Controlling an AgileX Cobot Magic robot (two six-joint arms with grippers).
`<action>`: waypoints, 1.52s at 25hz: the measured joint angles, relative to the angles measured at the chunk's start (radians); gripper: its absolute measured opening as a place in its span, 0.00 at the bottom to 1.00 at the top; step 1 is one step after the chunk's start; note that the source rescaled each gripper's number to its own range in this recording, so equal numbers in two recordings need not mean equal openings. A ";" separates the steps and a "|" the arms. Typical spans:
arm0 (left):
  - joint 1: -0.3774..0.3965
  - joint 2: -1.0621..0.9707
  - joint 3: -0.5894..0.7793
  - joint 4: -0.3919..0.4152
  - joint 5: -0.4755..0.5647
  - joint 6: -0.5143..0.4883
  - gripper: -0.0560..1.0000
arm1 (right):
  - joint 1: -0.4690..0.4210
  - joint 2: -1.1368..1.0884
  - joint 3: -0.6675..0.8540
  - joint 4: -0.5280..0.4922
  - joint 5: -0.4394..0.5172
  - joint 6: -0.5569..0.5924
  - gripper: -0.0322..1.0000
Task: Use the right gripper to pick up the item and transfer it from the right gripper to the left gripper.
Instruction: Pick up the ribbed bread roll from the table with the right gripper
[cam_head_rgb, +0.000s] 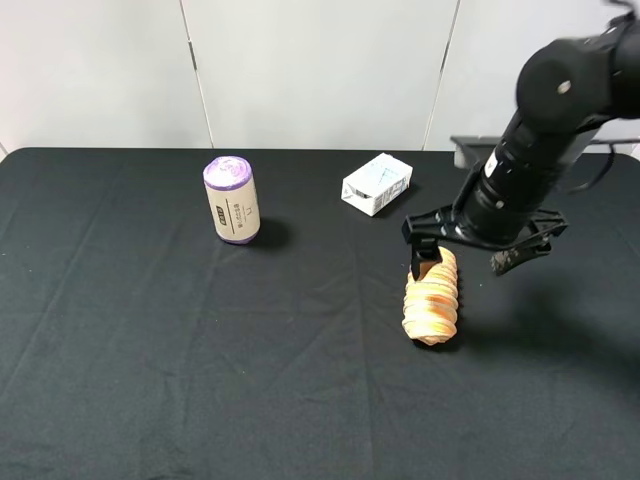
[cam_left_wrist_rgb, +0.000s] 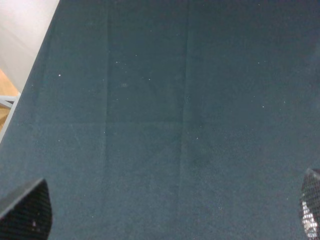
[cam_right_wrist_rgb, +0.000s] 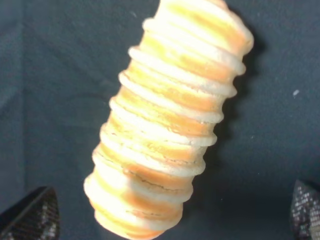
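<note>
Right gripper (cam_head_rgb: 465, 258) was open, jaws spread either side of the item (cam_head_rgb: 431, 297) lying on black surface (cam_head_rgb: 150, 350). Left gripper (cam_left_wrist_rgb: 167, 210) was also open, above surface.

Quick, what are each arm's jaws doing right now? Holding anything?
Left gripper: jaws open, holding nothing.
Right gripper: jaws open over the ridged loaf, not gripping it.

Purple-capped beige roll (cam_head_rgb: 231, 200) upright, white-blue carton (cam_head_rgb: 377, 183) well apart, black cloth-covered table (cam_head_rgb: 150, 350)
</note>
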 joint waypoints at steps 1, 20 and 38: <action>0.000 0.000 0.000 0.000 0.000 0.000 0.99 | 0.000 0.020 0.000 0.000 0.000 0.000 1.00; 0.000 0.000 0.000 0.000 0.000 0.000 0.99 | 0.000 0.194 0.043 0.114 -0.061 -0.040 1.00; 0.000 0.000 0.000 0.000 0.000 0.000 0.99 | 0.000 0.190 0.075 0.109 -0.092 -0.045 0.64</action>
